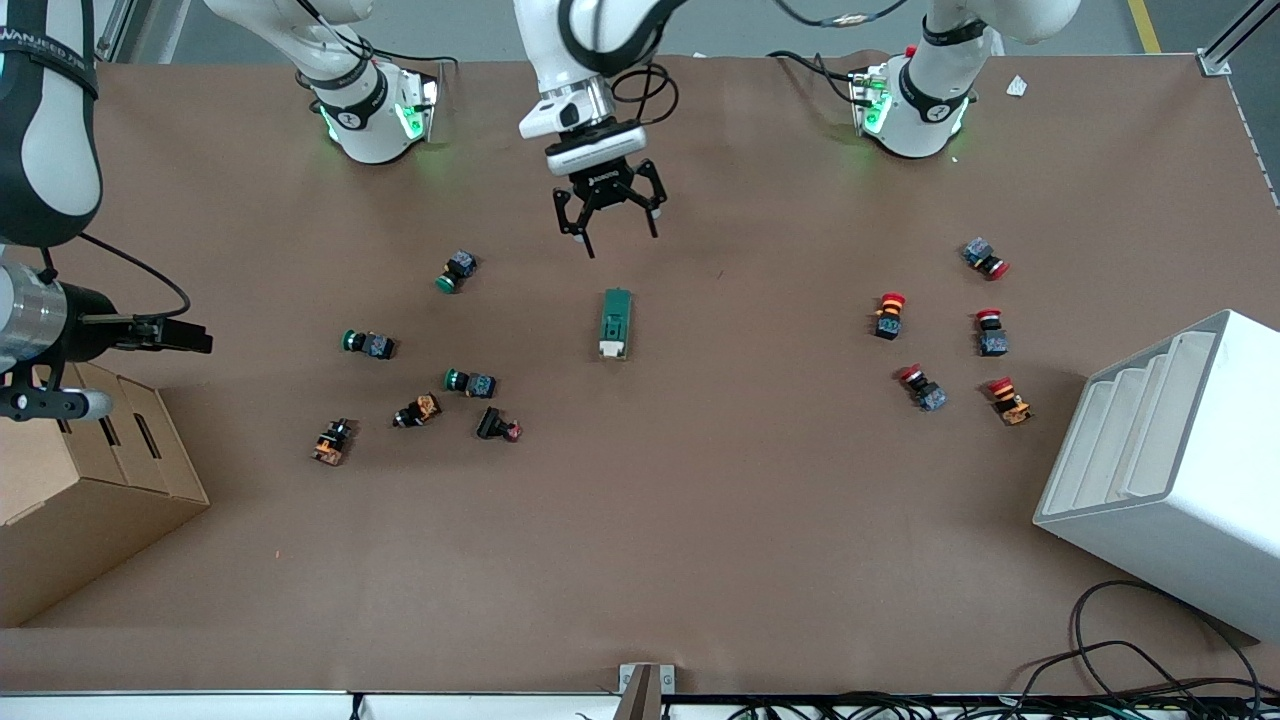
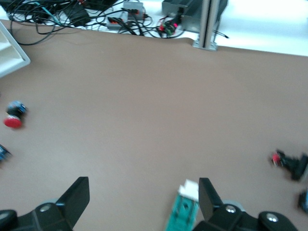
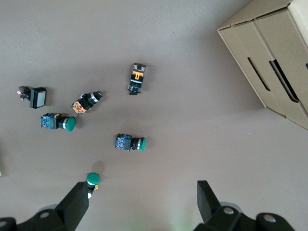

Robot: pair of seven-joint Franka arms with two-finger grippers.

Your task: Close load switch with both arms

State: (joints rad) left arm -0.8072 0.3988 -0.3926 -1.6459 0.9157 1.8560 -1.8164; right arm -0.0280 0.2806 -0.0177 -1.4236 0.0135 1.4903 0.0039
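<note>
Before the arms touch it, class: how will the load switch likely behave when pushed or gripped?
The load switch is a flat-sided green block lying lengthwise on the table, so it will probably slide, not roll. It looks stiff and small, likely light, so one push may spin it. Its white lever end seems the part most apt to move. The left tool hangs open over it.

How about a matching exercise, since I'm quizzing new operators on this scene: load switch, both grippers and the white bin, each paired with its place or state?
Things:
1. load switch
2. left gripper
3. right gripper
4. white bin

Places or states:
A. open, above the table close by the switch
B. at the left arm's end of the table
C. lying mid-table, white end nearer the front camera
D. open, up near the cardboard box

Pairs: 1-C, 2-A, 3-D, 4-B
</note>
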